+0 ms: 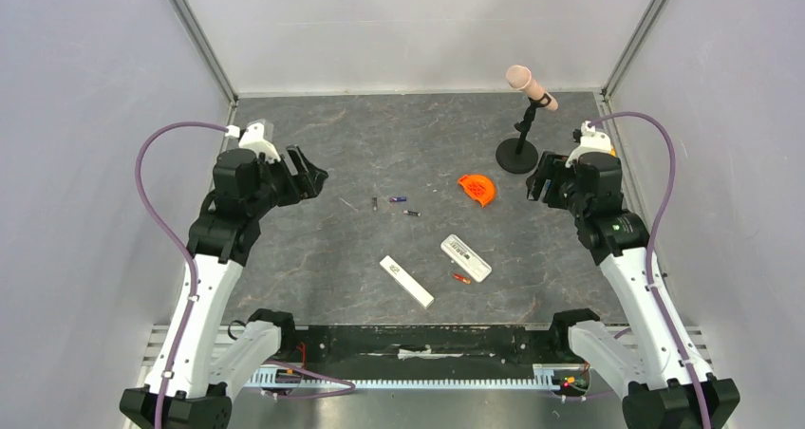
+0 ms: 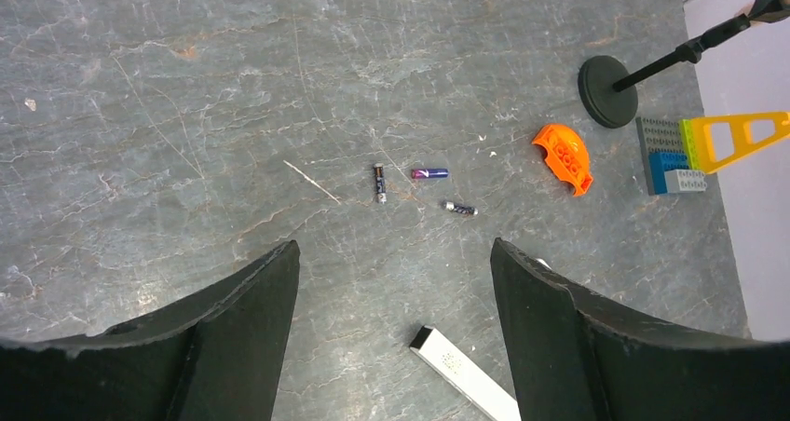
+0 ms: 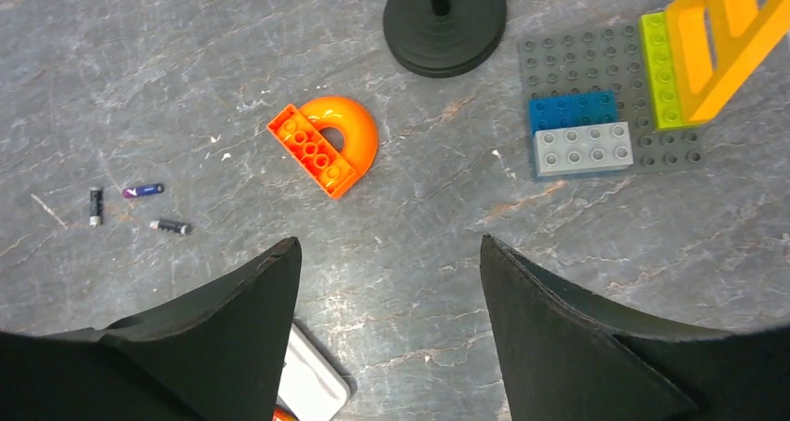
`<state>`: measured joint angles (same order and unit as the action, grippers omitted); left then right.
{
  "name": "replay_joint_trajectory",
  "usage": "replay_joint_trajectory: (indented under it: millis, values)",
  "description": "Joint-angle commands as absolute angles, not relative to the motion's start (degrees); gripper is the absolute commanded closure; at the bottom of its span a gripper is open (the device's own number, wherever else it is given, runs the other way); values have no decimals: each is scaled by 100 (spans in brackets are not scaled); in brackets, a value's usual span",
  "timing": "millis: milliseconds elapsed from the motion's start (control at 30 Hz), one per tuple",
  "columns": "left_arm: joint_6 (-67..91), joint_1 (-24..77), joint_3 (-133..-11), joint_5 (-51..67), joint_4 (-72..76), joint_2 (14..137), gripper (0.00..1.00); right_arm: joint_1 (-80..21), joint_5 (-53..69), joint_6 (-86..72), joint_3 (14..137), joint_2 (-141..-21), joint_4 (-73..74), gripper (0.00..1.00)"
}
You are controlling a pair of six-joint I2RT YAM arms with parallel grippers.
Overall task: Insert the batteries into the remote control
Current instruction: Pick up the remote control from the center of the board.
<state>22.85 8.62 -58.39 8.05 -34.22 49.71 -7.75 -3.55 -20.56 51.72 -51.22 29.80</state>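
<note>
The left end effector is being held wide open above the grey surface, with nothing in it. Three small batteries are being seen lying near the middle. The white remote control is lying nearer the arms, with an orange-red battery just beside a white block. The right end effector is being held open too, gripping nothing.

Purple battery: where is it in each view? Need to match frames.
Top external: purple battery mid-table, between two dark batteries.
Left wrist: near centre.
Right wrist: left side, mid-height.
Shared landmark: orange brick, to its right in all three views.
</note>
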Motion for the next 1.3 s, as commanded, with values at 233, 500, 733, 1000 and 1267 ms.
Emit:
replay_joint_trajectory:
  millis: [233,500,733,1000,1267]
  values:
    - [2203,845,-5326,1662,-3098,4725,17,-781,1524,-1819,4723,-4870,2407,17]
    - [2387,844,-4706,2318,-2831,4597,18,-1237,1889,-1850,4086,-4561,2157,15]
    - [2890,844,-4121,2268,-2961,4394,19,-3537,650,-1931,3802,-4732,1778,15]
    - [3056,843,-3997,1751,-3386,3948,21,-6240,-959,-2082,3945,-6142,1381,13]
    - [3103,848,-4044,1452,-3645,3805,21,-7308,-1681,-2475,4464,-7779,1434,17]
